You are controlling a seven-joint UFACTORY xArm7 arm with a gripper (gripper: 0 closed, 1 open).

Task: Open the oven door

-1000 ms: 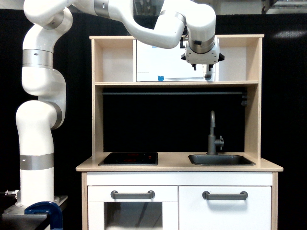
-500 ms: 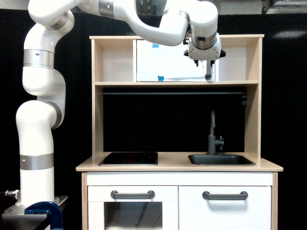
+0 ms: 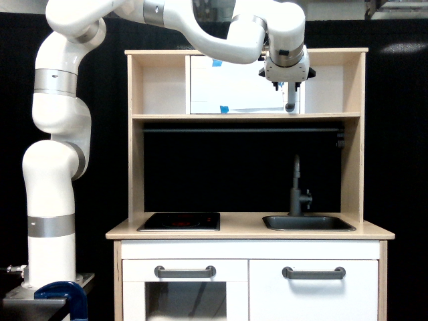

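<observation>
One gripper (image 3: 287, 83) sits directly above the vertical grey bar handle (image 3: 290, 101) at the oven door (image 3: 237, 83)'s right edge in the exterior view; handle axis upright. Finger spacing: wide open. Door shut.

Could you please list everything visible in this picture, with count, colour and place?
Oven door: one, white, blue tape pieces, closed, upper shelf middle.
Door handle: one, grey, vertical, oven door's right edge in the exterior view.
Toy kitchen: one, pale wood.
Hob: one, black, counter left.
Sink: one, dark grey, counter right.
Tap: one, dark grey, behind sink.
Lower doors: two, white, horizontal grey handles.
Clamp: one, blue, bottom left.
Arm: one, white, left.
Gripper: one, at handle's top, wide open.
</observation>
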